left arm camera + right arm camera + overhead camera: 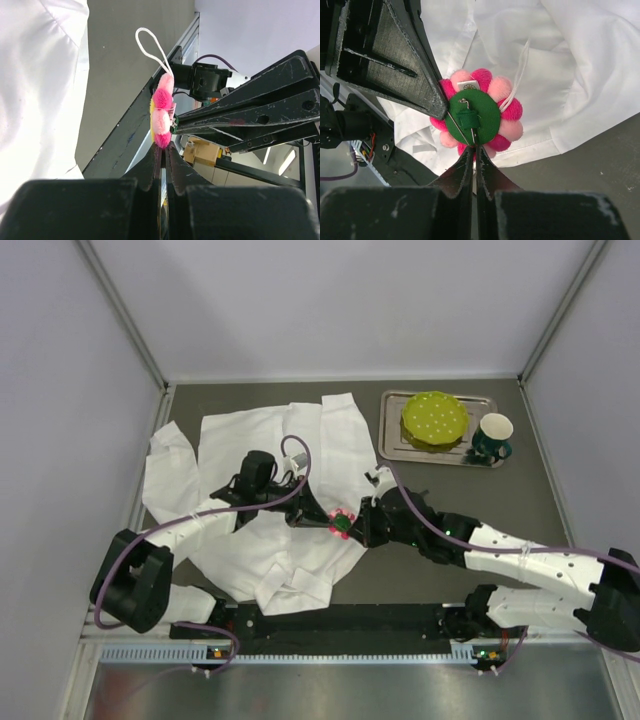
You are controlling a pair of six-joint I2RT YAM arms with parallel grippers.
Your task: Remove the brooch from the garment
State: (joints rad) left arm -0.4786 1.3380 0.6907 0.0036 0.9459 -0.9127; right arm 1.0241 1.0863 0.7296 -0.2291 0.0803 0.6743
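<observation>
The brooch [341,521], pink and red puffs around a green felt back [472,117], hangs between both grippers just above the white garment [260,455]. My left gripper [327,519] is shut on one rim; in its wrist view the tips [166,145] pinch the lowest petal of the brooch [162,117], which is seen edge-on. My right gripper [354,526] is shut on the opposite rim, tips [474,148] closed at the foot of the metal pin. A small green fabric tab crosses the green back. A white string loop [150,42] trails from the brooch. The garment [570,60] lies behind it.
A metal tray [395,445] at the back right carries a yellow-green dotted dish [434,418], with a teal mug [492,437] at its right end. Grey walls close in the dark table on three sides. A black rail [350,620] runs along the near edge.
</observation>
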